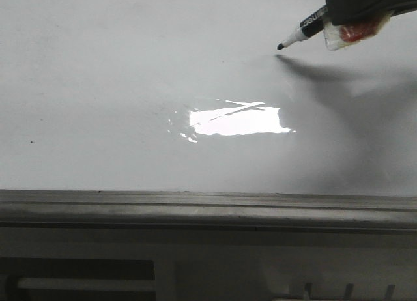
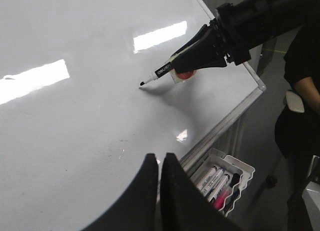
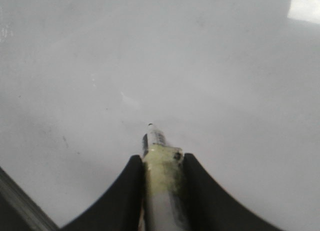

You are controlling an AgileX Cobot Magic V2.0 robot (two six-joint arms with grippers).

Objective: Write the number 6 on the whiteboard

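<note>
Now the right gripper (image 2: pixel 200 53) is clamping the marker (image 1: pixel 303 29); its tip is hovering near the whiteboard (image 1: pixel 98 86), needing light, even contact.

The left gripper (image 2: pixel 159 166) is sitting closed and empty near the whiteboard's edge.

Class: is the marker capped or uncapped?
Uncapped: the marker in the right gripper shows its bare dark tip above the whiteboard.

Glossy smooth whiteboard (image 1: pixel 130 86) with a grey metal frame (image 1: pixel 195 206); matt black end effector (image 2: pixel 157 191).
</note>
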